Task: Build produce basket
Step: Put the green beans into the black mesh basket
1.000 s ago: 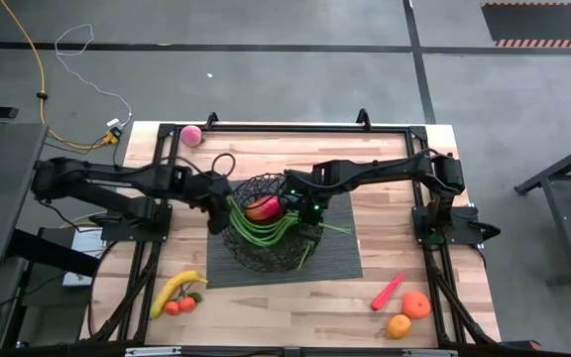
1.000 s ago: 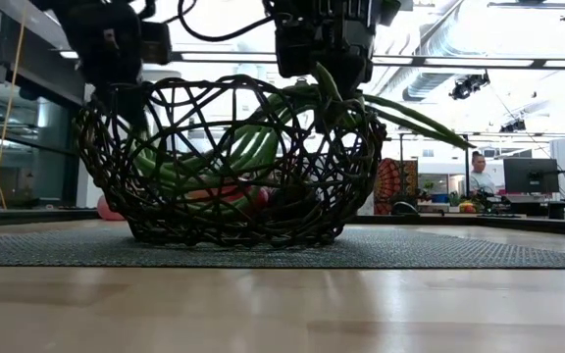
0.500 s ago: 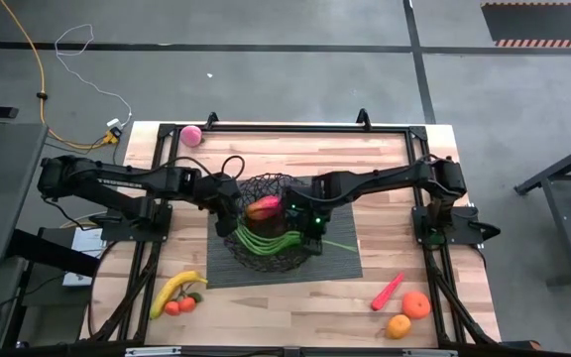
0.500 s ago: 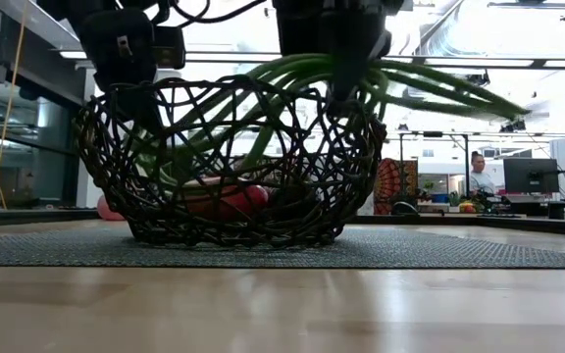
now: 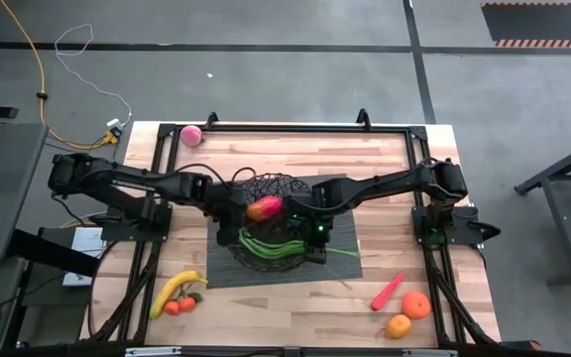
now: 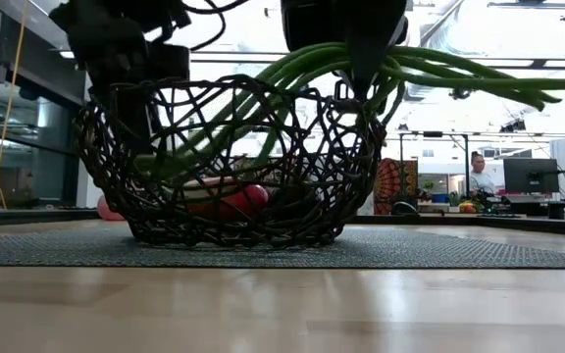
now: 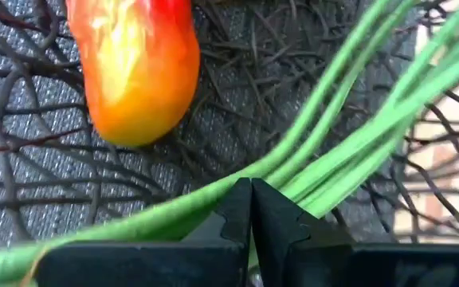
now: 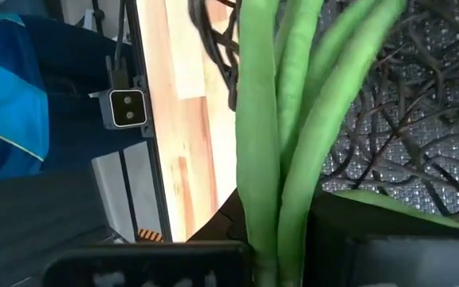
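The right tool sits over the near-right rim of the basket, its fingers clamped on a bundle of long green beans; the right wrist view shows the stalks running straight out from between the dark fingers. The left tool is at the basket's left rim, fingers pressed together, and in its wrist view one bean looks pinched between them, though I cannot be sure it is gripped rather than just crossing behind.

What the next move turns on: the beans' long axis lies roughly left to right across the bowl, and their free ends stick out past the right rim over the grey mat, which the low view confirms, with the stalks reaching well beyond the wire wall. The right arm is the nearer to those stray ends. To seat the bundle, it probably has to shift toward the basket's middle and lower.

Both arms reach in from their bench-edge bases, stretched low and nearly straight toward the centre.

A red-orange mango already rests inside the bowl. On the bench outside it: banana and small tomatoes near left, pink ball far left, red chili and two oranges near right
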`<state>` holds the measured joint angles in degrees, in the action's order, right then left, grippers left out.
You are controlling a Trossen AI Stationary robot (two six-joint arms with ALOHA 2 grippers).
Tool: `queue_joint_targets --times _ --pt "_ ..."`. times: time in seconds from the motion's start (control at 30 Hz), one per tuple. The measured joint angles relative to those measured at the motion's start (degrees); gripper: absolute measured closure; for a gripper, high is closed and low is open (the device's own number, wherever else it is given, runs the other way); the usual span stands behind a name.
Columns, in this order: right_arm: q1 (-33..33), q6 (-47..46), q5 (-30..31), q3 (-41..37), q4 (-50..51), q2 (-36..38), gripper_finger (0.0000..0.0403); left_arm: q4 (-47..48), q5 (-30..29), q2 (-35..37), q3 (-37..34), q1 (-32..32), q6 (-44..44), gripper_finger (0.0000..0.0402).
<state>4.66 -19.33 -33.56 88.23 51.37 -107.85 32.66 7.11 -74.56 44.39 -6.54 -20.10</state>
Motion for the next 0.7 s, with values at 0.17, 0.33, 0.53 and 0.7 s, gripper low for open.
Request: queue_joint_targets --times 0.17,0.33,0.53,0.7 --pt "-0.04 -0.11 -0.21 0.00 0.02 0.00 0.0402 -1.73 0.66 -2.13 0.01 0.67 -0.69 0.0401" --pt "-0.04 0.29 -0.79 0.00 -0.04 0.00 0.0402 -2.41 1.51 -2.65 0.01 0.61 0.68 0.0401" --pt "-0.49 0.03 -0.94 0.02 0.45 0.00 0.0402 -3.02 2.37 -2.65 0.01 0.63 1.63 0.0401" --pt "-2.24 0.29 0.60 2.94 4.62 0.00 0.0402 -3.05 2.02 -2.67 -0.01 0.63 1.84 0.0401"
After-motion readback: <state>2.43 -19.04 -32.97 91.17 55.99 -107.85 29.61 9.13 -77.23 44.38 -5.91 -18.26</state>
